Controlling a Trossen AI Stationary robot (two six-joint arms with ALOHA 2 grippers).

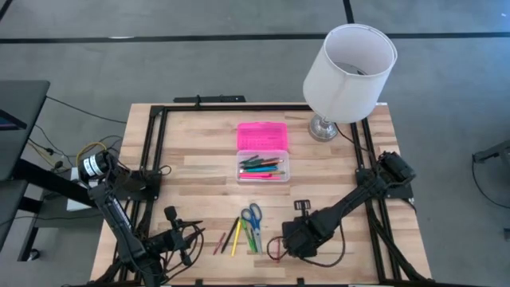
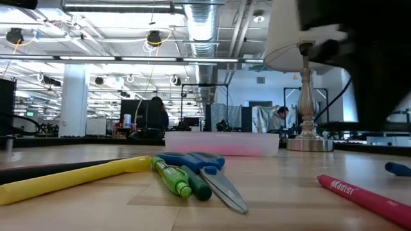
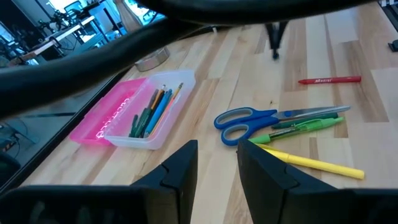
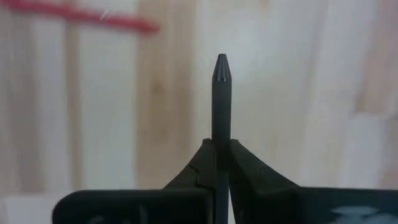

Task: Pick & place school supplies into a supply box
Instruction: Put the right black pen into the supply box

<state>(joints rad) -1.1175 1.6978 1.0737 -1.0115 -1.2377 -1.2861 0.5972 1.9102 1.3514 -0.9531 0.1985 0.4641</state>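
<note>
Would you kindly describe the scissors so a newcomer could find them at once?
Start at the white lamp and come forward past the pink-lidded supply box. The scissors lie in the loose cluster near the front edge, the only item with blue loop handles.

Open-plan lab/workshop: exposed ceiling ducts [image 2: 205, 25], strip lights, equipment racks, person [image 2: 279, 119] at bench.
</note>
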